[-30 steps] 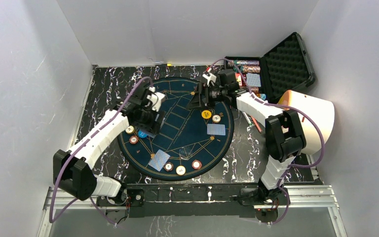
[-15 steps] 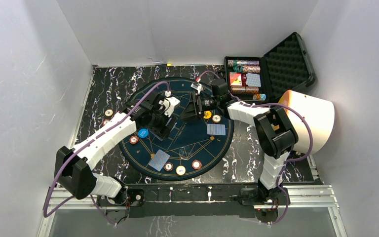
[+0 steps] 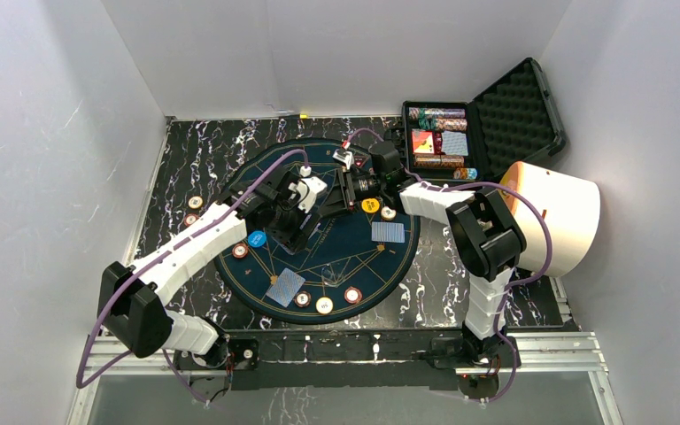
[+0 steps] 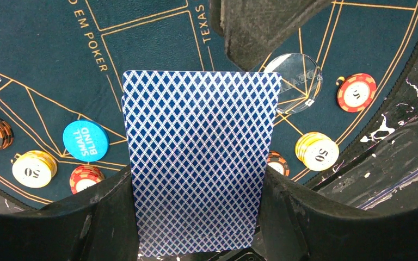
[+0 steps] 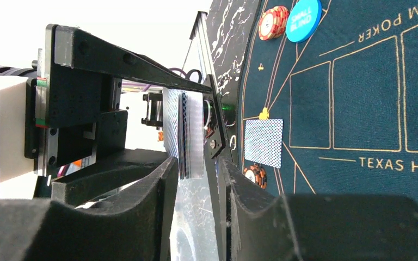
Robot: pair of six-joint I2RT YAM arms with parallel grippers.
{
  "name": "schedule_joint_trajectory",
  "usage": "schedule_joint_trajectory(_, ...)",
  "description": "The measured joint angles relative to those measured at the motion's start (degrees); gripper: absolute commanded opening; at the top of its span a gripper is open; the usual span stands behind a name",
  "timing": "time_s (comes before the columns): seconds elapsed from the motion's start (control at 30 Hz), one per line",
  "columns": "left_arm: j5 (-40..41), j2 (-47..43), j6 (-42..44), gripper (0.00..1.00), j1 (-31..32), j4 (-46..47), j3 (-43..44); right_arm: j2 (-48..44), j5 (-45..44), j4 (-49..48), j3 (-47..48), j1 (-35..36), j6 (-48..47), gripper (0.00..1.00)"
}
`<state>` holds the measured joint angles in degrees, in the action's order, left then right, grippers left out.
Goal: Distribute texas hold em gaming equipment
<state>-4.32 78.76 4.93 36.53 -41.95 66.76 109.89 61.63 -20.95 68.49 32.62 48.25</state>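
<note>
My left gripper (image 3: 294, 212) hovers over the round blue poker mat (image 3: 336, 257), shut on a deck of playing cards (image 4: 201, 163) with blue patterned backs, held by its long edges. My right gripper (image 3: 332, 199) meets it from the right. Its jaws are just short of the free end of the deck (image 5: 190, 136), partly closed, with a gap still showing. One right finger (image 4: 256, 27) lies close to the deck's top edge. On the mat lie a blue small-blind button (image 4: 85, 140), a yellow button (image 3: 370, 205), poker chips (image 4: 317, 150) and three dealt cards (image 3: 388, 233) (image 3: 285, 287).
An open black case (image 3: 460, 142) with more chips and cards stands at the back right. A big white cylinder (image 3: 558, 212) lies right of the mat, with pens (image 3: 450, 217) beside it. Two chips (image 3: 195, 202) sit off the mat's left. A clear disc (image 4: 294, 81) rests on the mat.
My left gripper carried the deck right toward the mat's middle. My right gripper swung left to meet it, and its jaws came close to the deck's end.
</note>
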Motion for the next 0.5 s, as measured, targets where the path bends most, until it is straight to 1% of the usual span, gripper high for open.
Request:
schedule_joint_trajectory(0.17,0.00,0.02,0.00,0.00,0.07,0.17,-0.46,0.28,0.11,0.02,0.70,0.52,0.04,0.33)
schedule_joint_trajectory(0.3,-0.02,0.02,0.00,0.00,0.09,0.26,-0.52,0.63,0.22,0.15,1.62,1.29,0.00,0.31)
schedule_joint_trajectory(0.5,-0.04,0.02,-0.02,0.00,0.09,0.44,-0.72,0.87,0.33,0.24,2.05,2.23,-0.02,0.23)
